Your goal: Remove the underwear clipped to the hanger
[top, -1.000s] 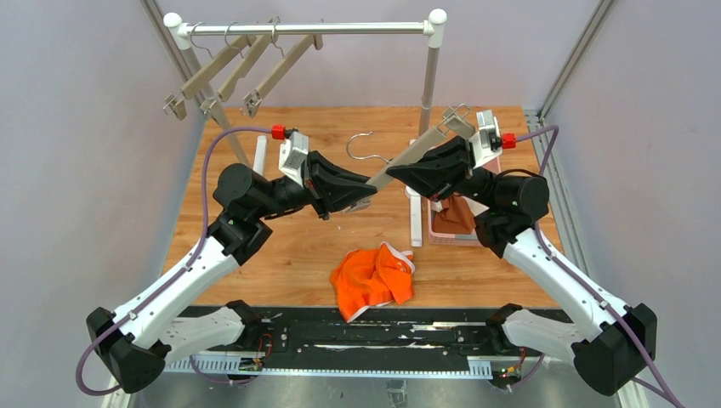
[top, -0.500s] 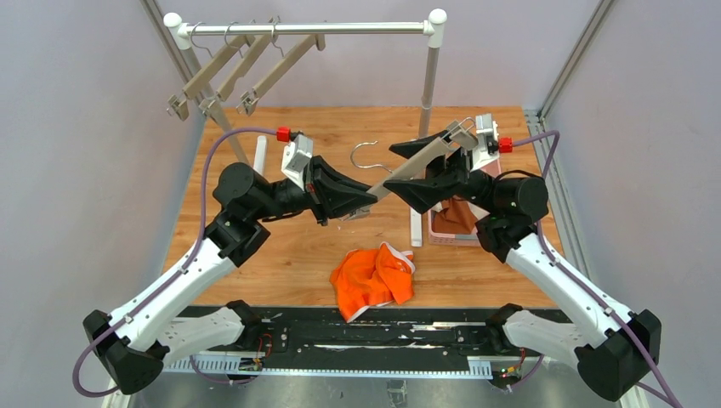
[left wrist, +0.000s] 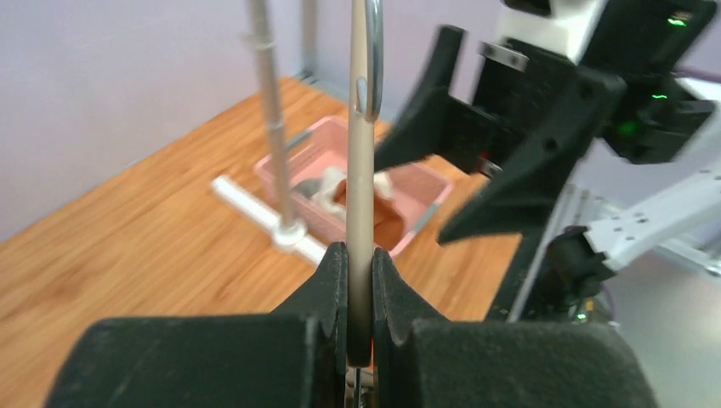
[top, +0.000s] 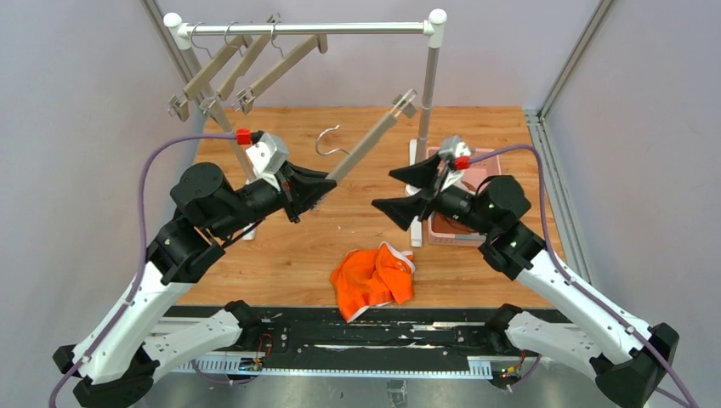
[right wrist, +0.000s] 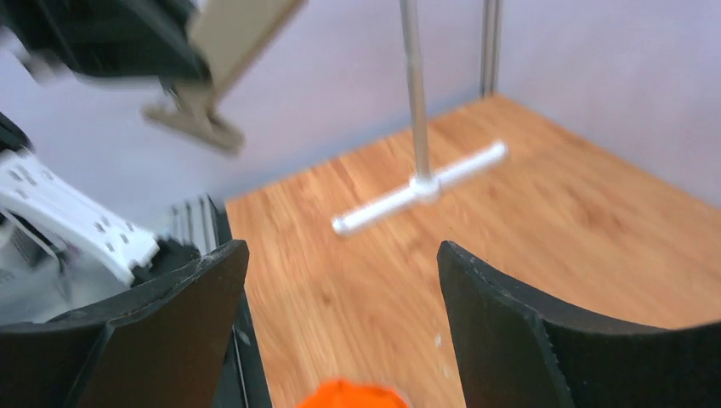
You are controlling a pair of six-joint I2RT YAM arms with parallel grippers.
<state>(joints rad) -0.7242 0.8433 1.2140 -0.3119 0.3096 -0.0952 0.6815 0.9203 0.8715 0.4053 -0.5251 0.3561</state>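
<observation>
A bare beige hanger (top: 367, 140) is held in the air, and my left gripper (top: 316, 184) is shut on the lower end of its bar (left wrist: 361, 187). No cloth hangs from its end clip (top: 406, 100). My right gripper (top: 384, 189) stands open to the right of the hanger, apart from it, with nothing between its fingers (right wrist: 340, 255). The orange underwear (top: 374, 276) lies crumpled on the table near the front edge, below the right gripper (right wrist: 349, 395). Rust-brown underwear (left wrist: 387, 225) and a cream piece (left wrist: 327, 183) lie in the pink basket (top: 442, 236).
A white clothes rack (top: 306, 28) stands at the back with three empty hangers (top: 246, 72) on its left end. Its right post (top: 428, 81) and foot (right wrist: 417, 191) stand beside the basket. Grey walls close in both sides.
My right gripper opened, let go of the hanger and moved lower. The left arm swung the hanger left.
</observation>
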